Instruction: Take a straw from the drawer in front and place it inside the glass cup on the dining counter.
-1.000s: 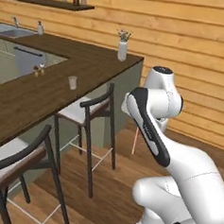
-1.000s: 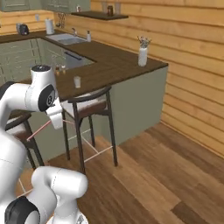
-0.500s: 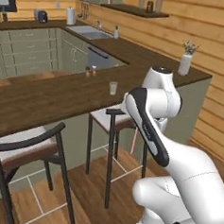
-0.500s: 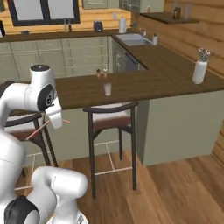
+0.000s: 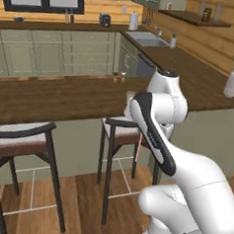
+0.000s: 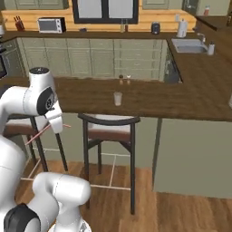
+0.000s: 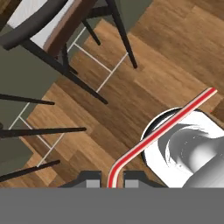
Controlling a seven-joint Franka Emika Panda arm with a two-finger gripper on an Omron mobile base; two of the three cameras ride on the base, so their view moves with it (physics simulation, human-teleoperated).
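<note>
- Dining counter (image 6: 181,102): bare slab all around the glass cup (image 6: 118,98); approach from above open.
- Two small shakers (image 6: 124,79): near far edge, behind cup.
- Bar stool (image 6: 110,131): against near edge, below cup.

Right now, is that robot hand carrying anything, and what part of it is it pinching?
Yes. The gripper is shut on the straw, pinching it partway along, just below its bend; the long straight part sticks out free.
</note>
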